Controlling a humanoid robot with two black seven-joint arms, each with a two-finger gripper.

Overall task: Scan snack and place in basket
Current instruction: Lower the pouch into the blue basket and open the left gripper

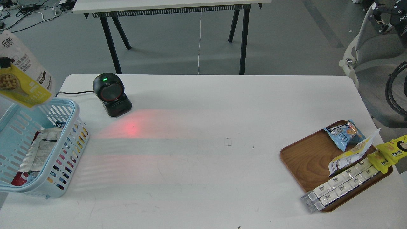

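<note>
The snack (24, 76), a yellow and white pouch with a picture of beige pieces, hangs in the air at the far left edge, over the far left corner of the light blue basket (75, 109). Only a black fingertip (4, 62) of my left gripper shows, pressed on the pouch; the rest is out of view. The basket stands on the table's left edge and holds a white packet (41, 149) and other packets. A dark mechanism at the top right corner seems to be my right gripper (383, 17); its fingers cannot be told apart.
A black scanner (109, 93) with a green light stands right of the basket and throws a red glow on the table. A brown wooden tray (305, 159) at the right holds a blue packet (345, 133), a yellow-white pouch (353, 154), bright yellow packets (391, 151) and white boxes (340, 184). A chair (359, 41) stands at the far right.
</note>
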